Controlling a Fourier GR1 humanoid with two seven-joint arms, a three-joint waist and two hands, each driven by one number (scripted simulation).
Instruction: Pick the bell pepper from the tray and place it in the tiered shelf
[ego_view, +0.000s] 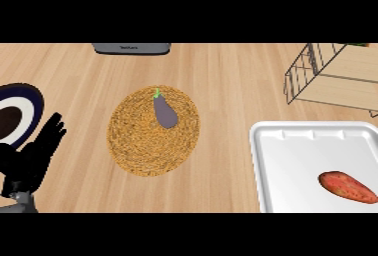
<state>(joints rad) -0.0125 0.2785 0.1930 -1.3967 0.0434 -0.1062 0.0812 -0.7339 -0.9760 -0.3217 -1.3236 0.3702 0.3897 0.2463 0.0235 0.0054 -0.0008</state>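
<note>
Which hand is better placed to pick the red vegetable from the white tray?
Probably the right: the red vegetable lies on the white tray at the view's right, while the left hand rests open at the far left. The right hand is not visible.

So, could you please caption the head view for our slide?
Left hand rests open at left; reddish vegetable on white tray, eggplant on woven mat.

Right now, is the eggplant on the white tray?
No. The eggplant lies on the woven mat; the white tray holds only a reddish vegetable.
</note>
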